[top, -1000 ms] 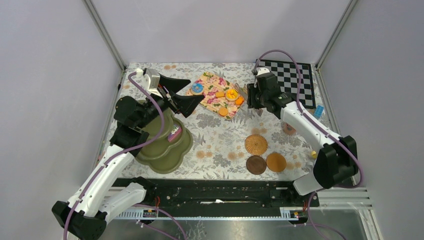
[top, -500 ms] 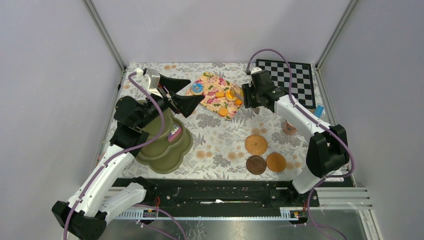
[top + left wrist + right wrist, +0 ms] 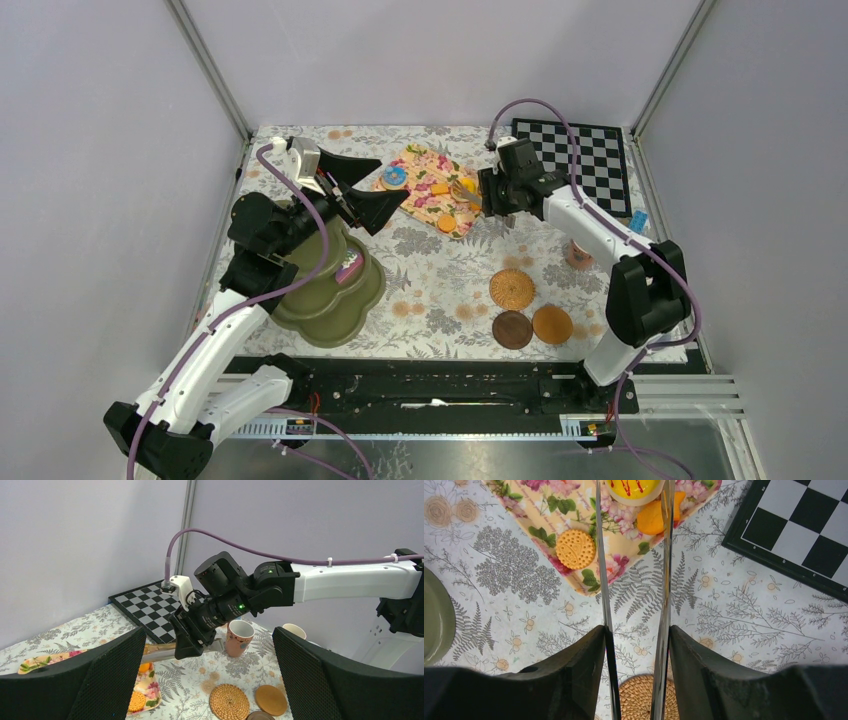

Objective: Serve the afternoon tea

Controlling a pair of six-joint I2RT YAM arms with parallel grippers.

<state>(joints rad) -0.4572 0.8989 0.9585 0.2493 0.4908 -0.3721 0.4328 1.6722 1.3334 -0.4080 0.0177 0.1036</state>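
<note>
Toy pastries lie on a floral mat (image 3: 425, 190): a blue doughnut (image 3: 394, 175), a round biscuit (image 3: 575, 548), an orange piece (image 3: 654, 517) and a yellow pastry (image 3: 634, 490) with red drizzle. My right gripper (image 3: 497, 195) holds metal tongs (image 3: 602, 555), whose two arms straddle the yellow pastry. My left gripper (image 3: 388, 183) is open and empty above the olive-green stand (image 3: 330, 300). The three coasters are woven (image 3: 511, 288), dark brown (image 3: 512, 329) and light brown (image 3: 552, 324). A brownish-pink mug (image 3: 239, 637) and a pale yellow mug (image 3: 294, 630) stand upright at the right.
The chessboard (image 3: 585, 160) lies at the back right, beside the mat. A small pink item (image 3: 350, 265) lies on the stand. A pale blue thing (image 3: 638, 222) sits by the right wall. The flowered tablecloth ends at the enclosure walls.
My right arm has moved slightly left toward the floral mat, bringing the tongs a little further over the yellow pastry. The left arm has not moved.
</note>
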